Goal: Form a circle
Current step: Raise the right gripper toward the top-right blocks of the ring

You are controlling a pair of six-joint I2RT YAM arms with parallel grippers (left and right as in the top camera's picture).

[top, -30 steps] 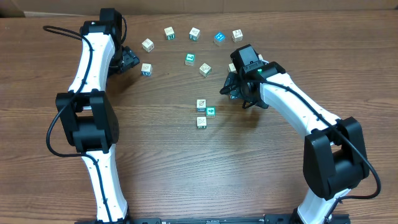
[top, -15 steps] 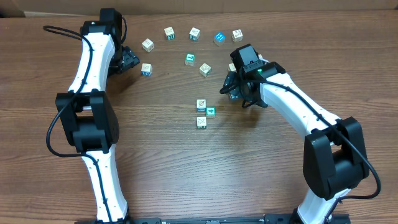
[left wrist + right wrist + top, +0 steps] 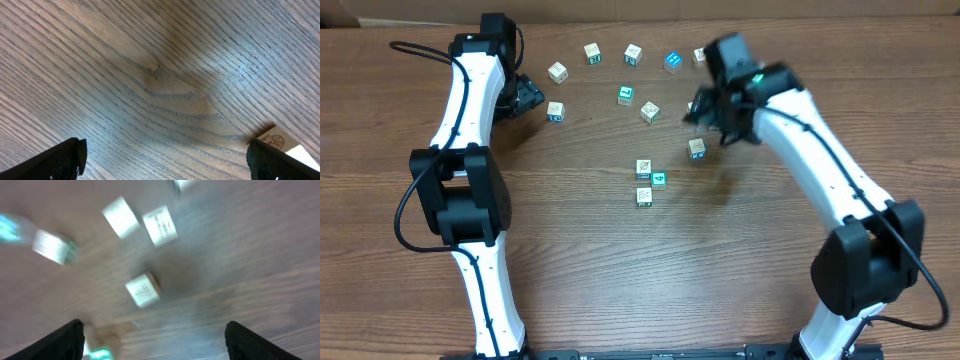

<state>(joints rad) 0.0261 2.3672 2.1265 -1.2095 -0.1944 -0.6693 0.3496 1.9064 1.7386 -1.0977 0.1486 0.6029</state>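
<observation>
- Table [image 3: 620, 270]: a wood-grain top that carries everything listed here.
- Cubes [image 3: 650, 112]: you can count at least thirteen small white and teal ones from overhead. They lie scattered and form no closed ring yet.
- Far arc [image 3: 633, 53]: five cubes in a curved row along the far side. The right-hand one is partly hidden behind the right arm.
- Inner pair [image 3: 626, 95]: one teal-faced and one white cube, near each other, just inside the arc.
- Centre cluster [image 3: 644, 168]: three cubes close together at mid-table.
- Left stray cube [image 3: 555, 110]: it sits just beside the left gripper [image 3: 527, 95]. The left wrist view shows it at the frame's lower right [image 3: 280, 142], by one finger.
- Right stray cube [image 3: 696, 148]: it lies alone on the near side of the right gripper [image 3: 705, 108], apart from it.
- Left gripper [image 3: 165, 155]: released. You see its fingers spread wide with only bare wood between them.
- Right gripper [image 3: 155, 332]: released. Its fingers stand wide apart and hold nothing. Its wrist view is blurred, with a white cube [image 3: 142, 290] on the table ahead of the gap.
</observation>
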